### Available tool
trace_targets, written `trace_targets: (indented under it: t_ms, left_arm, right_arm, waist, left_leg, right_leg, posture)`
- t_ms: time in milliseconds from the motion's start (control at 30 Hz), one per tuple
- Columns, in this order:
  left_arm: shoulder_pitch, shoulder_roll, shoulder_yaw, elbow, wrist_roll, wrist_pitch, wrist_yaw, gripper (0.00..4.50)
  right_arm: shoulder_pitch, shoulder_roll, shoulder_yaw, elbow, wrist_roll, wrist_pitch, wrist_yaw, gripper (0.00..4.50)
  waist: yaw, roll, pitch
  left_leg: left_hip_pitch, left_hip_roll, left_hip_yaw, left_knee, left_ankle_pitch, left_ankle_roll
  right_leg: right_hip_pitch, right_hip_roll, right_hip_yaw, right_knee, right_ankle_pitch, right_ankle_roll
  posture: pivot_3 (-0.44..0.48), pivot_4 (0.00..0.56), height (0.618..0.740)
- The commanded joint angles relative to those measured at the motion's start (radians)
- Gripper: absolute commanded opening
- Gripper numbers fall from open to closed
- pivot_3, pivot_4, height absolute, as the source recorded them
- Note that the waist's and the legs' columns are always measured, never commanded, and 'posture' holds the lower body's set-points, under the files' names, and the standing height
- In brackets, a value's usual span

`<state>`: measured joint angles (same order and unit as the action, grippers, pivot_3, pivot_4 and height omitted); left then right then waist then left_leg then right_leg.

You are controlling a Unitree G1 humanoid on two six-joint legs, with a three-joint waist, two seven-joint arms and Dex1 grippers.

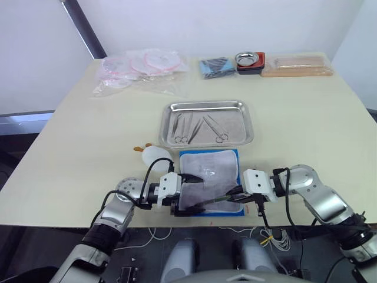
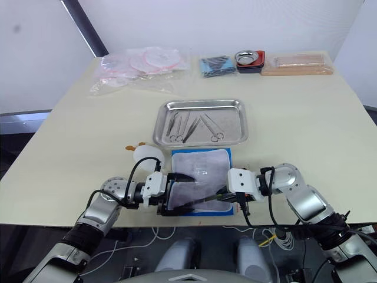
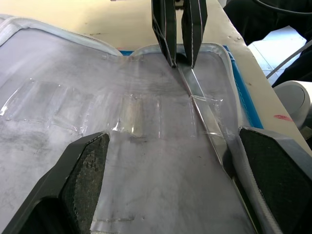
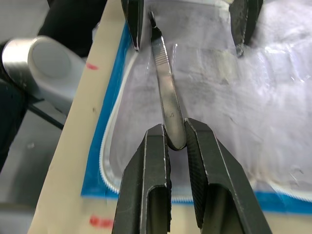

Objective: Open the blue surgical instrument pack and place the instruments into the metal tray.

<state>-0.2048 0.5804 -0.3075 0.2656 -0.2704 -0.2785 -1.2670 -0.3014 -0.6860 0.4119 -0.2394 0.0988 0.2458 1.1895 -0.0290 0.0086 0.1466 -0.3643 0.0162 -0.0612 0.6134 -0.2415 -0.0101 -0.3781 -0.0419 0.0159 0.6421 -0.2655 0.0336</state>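
We can make out the instruments [image 1: 197, 128] in the metal tray [image 1: 207, 107]; they are tweezers and scissors. The left gripper [image 1: 187, 194] covers the near left part of the blue surgical instrument pack [image 1: 213, 162]. The far bags [image 1: 141, 66] blur together on the desk [image 1: 306, 118].

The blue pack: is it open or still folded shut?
Open. The blue surgical instrument pack lies spread flat, its white-grey lining and clear sleeves facing up, while the right tool grips a flat metal instrument over it.
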Motion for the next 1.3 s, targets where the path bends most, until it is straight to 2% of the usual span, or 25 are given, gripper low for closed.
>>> trace_targets:
  t_ms: [33,600,933,1133,1300]
  left_arm:
    - [0.058,0.048,-0.043,0.170,0.145,0.051,0.034,4.50]
    - [0.057,0.048,-0.049,0.160,0.142,0.053,0.033,4.50]
    - [0.047,0.045,-0.048,0.168,0.140,0.054,0.039,4.50]
    - [0.036,0.039,-0.051,0.182,0.141,0.050,0.039,4.50]
    - [0.032,0.036,-0.055,0.185,0.140,0.051,0.041,4.50]
  right_arm:
    - [-0.003,-0.025,-0.036,-0.070,0.007,0.006,-0.005,0.02]
    - [0.049,-0.184,-0.145,-0.117,0.041,-0.028,0.021,0.02]
    - [0.081,-0.269,-0.271,-0.060,0.139,-0.082,0.111,0.02]
    - [0.080,-0.286,-0.361,-0.033,0.258,-0.012,0.150,0.02]
    - [0.044,-0.234,-0.404,-0.020,0.339,0.087,0.089,0.02]
  waist:
    - [0.000,0.000,0.000]
    - [0.006,0.000,0.000]
    - [0.012,0.001,0.002]
    - [0.015,0.002,0.003]
    - [0.016,0.002,0.003]
  left_leg:
    - [0.000,0.000,0.000,0.000,0.000,0.000]
    - [0.000,0.000,0.001,-0.001,0.000,0.000]
    - [0.000,0.000,0.002,-0.001,0.000,0.000]
    - [0.000,0.001,0.001,-0.002,0.000,0.000]
    - [-0.001,0.001,0.001,-0.002,0.000,0.000]
  right_leg:
    - [0.000,-0.001,-0.001,0.000,0.000,0.000]
    - [0.000,-0.006,-0.006,-0.001,0.000,0.000]
    - [-0.001,-0.012,-0.016,-0.002,0.000,0.000]
    - [-0.001,-0.013,-0.020,-0.002,0.000,0.000]
    - [-0.001,-0.013,-0.023,-0.003,0.000,0.000]
  posture:
    - [0.000,0.150,0.740]
    - [0.000,0.150,0.740]
    - [0.000,0.150,0.740]
    - [0.000,0.150,0.740]
    - [0.000,0.150,0.740]
